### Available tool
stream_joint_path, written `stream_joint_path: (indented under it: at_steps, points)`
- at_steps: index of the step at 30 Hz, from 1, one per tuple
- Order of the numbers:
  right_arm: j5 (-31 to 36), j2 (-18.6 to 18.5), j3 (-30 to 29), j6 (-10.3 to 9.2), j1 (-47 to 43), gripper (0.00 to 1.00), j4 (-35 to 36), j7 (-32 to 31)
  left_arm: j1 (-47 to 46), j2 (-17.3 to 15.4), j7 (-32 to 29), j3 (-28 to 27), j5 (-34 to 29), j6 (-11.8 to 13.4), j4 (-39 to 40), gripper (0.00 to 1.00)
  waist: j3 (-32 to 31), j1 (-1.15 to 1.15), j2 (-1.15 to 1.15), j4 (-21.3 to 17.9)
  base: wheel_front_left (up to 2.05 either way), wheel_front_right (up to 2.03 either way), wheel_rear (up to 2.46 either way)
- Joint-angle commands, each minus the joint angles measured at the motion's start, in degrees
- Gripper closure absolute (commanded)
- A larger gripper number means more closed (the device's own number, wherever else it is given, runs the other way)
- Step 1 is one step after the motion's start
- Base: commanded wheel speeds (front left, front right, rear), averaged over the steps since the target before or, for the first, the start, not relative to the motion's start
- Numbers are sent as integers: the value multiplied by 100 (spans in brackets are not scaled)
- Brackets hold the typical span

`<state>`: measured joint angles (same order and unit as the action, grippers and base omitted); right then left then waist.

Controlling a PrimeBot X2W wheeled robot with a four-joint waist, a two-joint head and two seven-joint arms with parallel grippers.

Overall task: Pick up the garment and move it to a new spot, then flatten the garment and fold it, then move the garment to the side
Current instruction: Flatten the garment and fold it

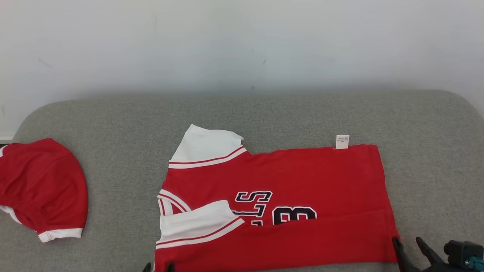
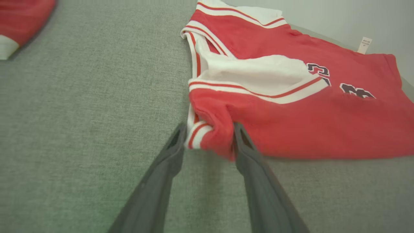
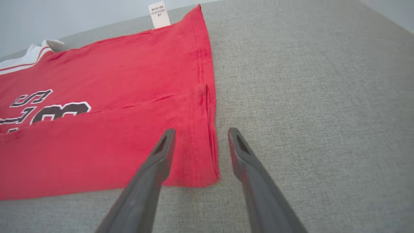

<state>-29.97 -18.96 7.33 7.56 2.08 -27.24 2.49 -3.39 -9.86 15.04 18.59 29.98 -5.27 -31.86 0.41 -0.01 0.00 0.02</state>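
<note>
Your left tool (image 2: 208, 136) stands half spread astride a bunched near corner of the shirt (image 1: 287, 173), with cloth touching both fingers. Your right tool (image 3: 202, 136) is spread and empty, one finger over the hem and the other over the counter (image 1: 264, 113). The shirt lies mid-counter, its long axis left to right, collar leftward. Its near edge is folded over the dark lettering. It is soft red knit with white striped sleeves and a white tag (image 1: 342, 141). The counter is coarse grey weave.
</note>
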Motion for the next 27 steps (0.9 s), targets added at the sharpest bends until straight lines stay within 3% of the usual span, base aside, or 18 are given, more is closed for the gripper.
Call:
stream_joint_path:
  at_steps: [1, 16, 27]
  points:
    - [73, 31, -62, -12, -61, 0, 82, 34, 97, 10, 20, -32, -61, 23, 45, 0, -18, 1, 0, -3, 0, 0, 0]
    - [909, 690, -452, -13, -18, 0, 1338, 965, 261, -123, 19, -1223, -1018, 562, 1933, 0, -196, 1, 0, -80, 0, 0, 0]
    - [1098, 928, -616, -13, -471, 0, 1802, 1236, 603, -36, 19, -1670, -1581, 536, 2491, 0, -175, 1, 0, -55, 0, 0, 0]
